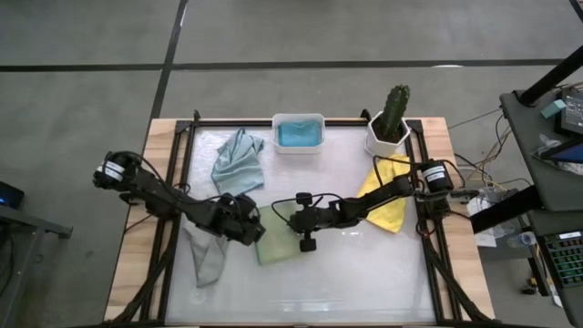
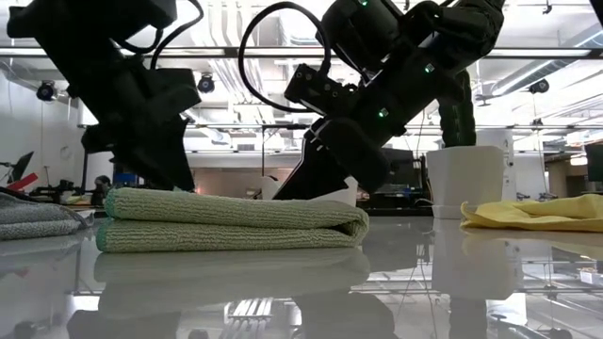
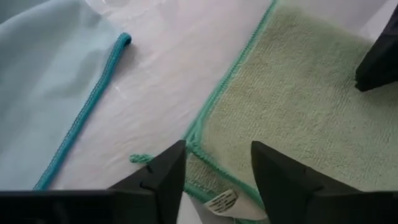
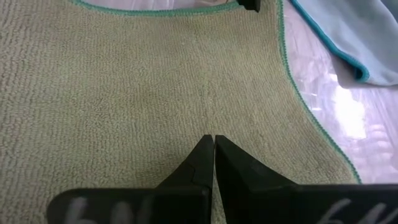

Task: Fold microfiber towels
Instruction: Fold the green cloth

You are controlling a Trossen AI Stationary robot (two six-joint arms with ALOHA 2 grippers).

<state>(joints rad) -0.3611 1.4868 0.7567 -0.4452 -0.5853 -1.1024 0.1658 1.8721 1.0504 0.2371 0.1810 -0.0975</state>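
The sage green towel [image 1: 281,233], folded in 2 layers at mid-tabletop, lies between the arms: the left gripper [image 3: 217,180], fingers apart and empty, straddles its left corner, while the right gripper [image 4: 214,163], fingers closed, presses its top.

Glossy white table [image 1: 364,273]; towels: sage [image 1: 278,239], yellow [image 1: 387,196], blue-grey [image 1: 237,159], grey [image 1: 208,255]; tub [image 1: 299,133]; planter, perhaps ceramic [image 1: 387,138]

Overhead, table-level and two close wrist cameras all share the sage green towel [image 1: 278,239].
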